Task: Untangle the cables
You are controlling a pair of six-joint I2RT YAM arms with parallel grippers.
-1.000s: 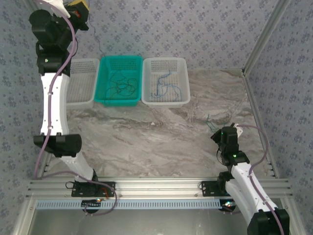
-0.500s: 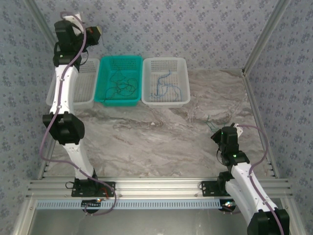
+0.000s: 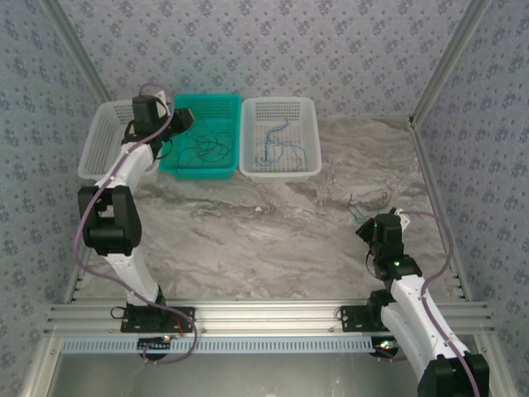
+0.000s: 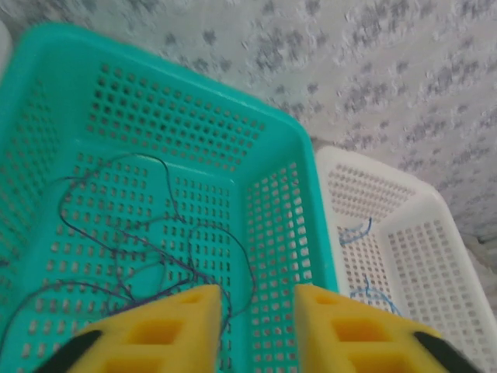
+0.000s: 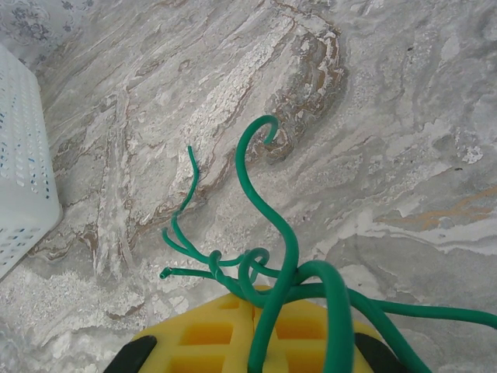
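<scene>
Thin dark cables (image 3: 207, 147) lie in a loose tangle on the floor of the teal basket (image 3: 198, 174). My left gripper (image 3: 180, 122) hangs over that basket's left end. In the left wrist view its yellow fingers stand open (image 4: 258, 311) above the dark cables (image 4: 155, 233), and one strand runs close by the left finger. Blue cables (image 3: 281, 145) lie in the white basket (image 3: 281, 172) to the right. My right gripper (image 3: 382, 225) sits low at the table's right side, shut (image 5: 252, 299) on a knotted bunch of green cables (image 5: 272, 233) whose ends curl over the marble.
An empty white basket (image 3: 99, 149) stands left of the teal one, partly behind my left arm. All three baskets line the back wall. An aluminium post (image 3: 438, 74) and patterned side walls close in the right side. Marble tabletop (image 3: 264, 240) spreads between the arms.
My left arm has swung down from high against the back wall to the teal basket, and its jaws have opened. The right arm and green cables have not moved.
</scene>
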